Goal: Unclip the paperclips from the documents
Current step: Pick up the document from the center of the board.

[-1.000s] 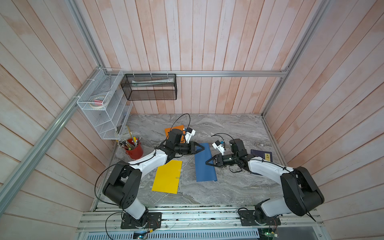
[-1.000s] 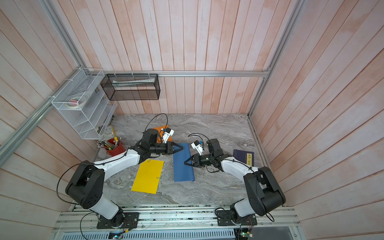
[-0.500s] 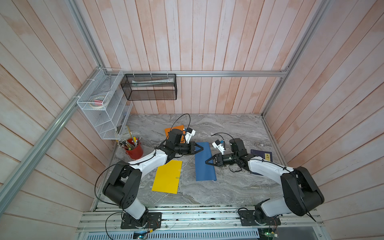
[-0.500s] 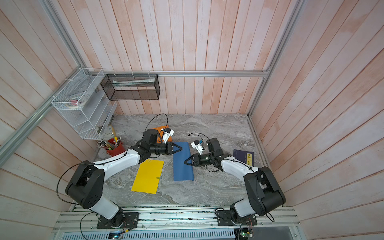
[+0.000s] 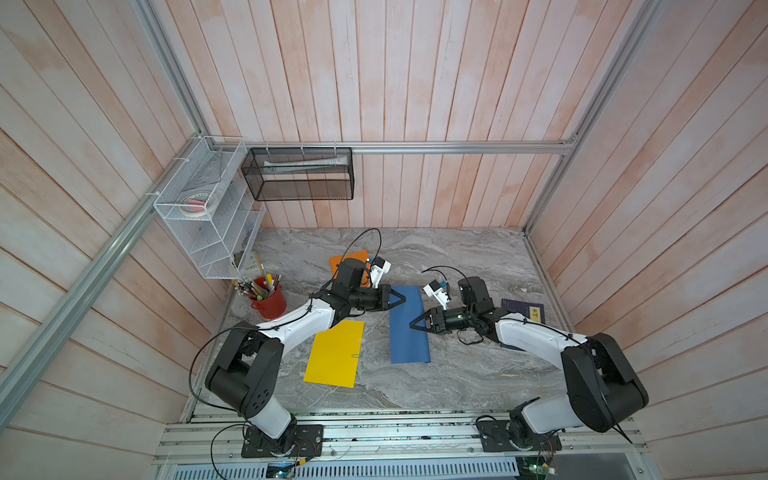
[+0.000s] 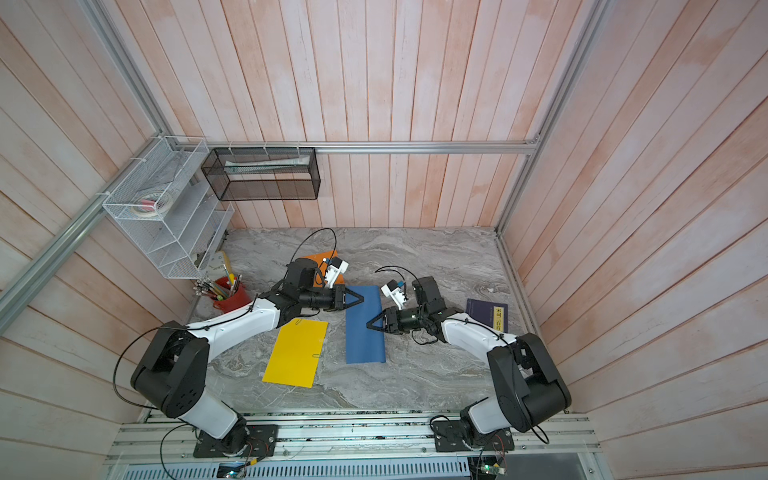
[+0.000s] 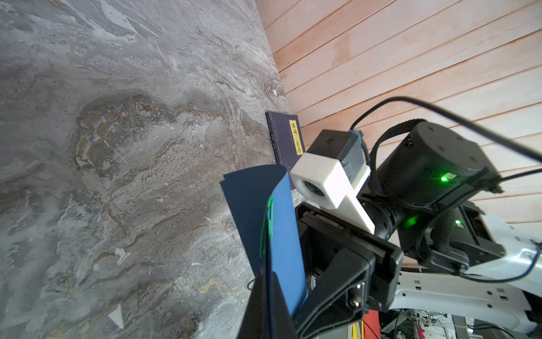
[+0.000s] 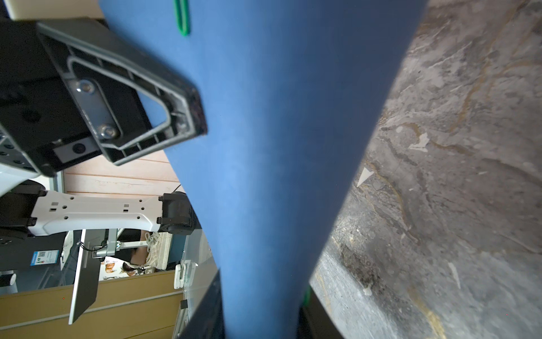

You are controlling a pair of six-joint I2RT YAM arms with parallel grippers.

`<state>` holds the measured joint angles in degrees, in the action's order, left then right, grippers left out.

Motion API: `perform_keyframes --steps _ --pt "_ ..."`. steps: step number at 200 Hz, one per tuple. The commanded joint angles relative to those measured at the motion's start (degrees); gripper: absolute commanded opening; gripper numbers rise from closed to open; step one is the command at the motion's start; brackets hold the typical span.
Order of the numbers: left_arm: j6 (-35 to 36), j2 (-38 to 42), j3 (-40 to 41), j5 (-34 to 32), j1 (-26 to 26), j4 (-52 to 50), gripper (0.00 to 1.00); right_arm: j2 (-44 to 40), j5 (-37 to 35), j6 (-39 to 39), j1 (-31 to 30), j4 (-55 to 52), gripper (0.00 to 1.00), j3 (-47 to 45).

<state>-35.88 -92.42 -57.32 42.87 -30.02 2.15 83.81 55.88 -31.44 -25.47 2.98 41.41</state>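
Note:
The blue document [image 5: 409,336] [image 6: 365,340] is held in the air over mid-table, bent and curled. My left gripper [image 5: 402,298] [image 7: 267,273] is shut on that sheet's edge. A green paperclip [image 7: 267,226] [image 8: 181,17] sits on the edge just past those fingers. My right gripper [image 5: 412,326] [image 8: 261,290] comes at the sheet's right edge with its jaws apart, the sheet running between them. A green bit of paperclip [image 8: 306,295] shows at one fingertip. The yellow document [image 5: 334,357] carries a silvery paperclip [image 5: 356,355]. The left arm partly hides the orange document [image 5: 349,259].
A navy book [image 5: 525,311] with a gold label lies at the right, behind my right arm. A red cup of pens [image 5: 268,301] stands at the left wall. Above it hang a white wire rack [image 5: 208,216] and a black mesh basket [image 5: 299,178].
My left gripper has closed onto the blue sheet's edge. My right gripper's jaws have widened. Both arms have stayed nearly in place.

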Motion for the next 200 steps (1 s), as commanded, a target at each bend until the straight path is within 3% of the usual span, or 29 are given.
perform_keyframes --steps 1,60,120,200 --pt "3.59 0.66 -2.31 -0.77 -0.11 -3.1 0.0 -0.08 -1.8 2.59 0.12 -2.51 0.42 1.96" --pt "10.18 1.45 -5.81 0.77 0.2 -9.78 0.0 -1.27 -8.59 13.85 3.9 -18.73 0.6 7.57" --pt "15.91 2.68 -7.73 1.59 0.36 -15.25 0.0 -4.24 -13.26 20.88 9.39 -27.26 0.7 10.36" --pt "26.83 5.95 -8.35 5.37 0.58 -19.99 0.0 -7.69 -15.8 30.62 10.53 -32.12 0.74 17.77"
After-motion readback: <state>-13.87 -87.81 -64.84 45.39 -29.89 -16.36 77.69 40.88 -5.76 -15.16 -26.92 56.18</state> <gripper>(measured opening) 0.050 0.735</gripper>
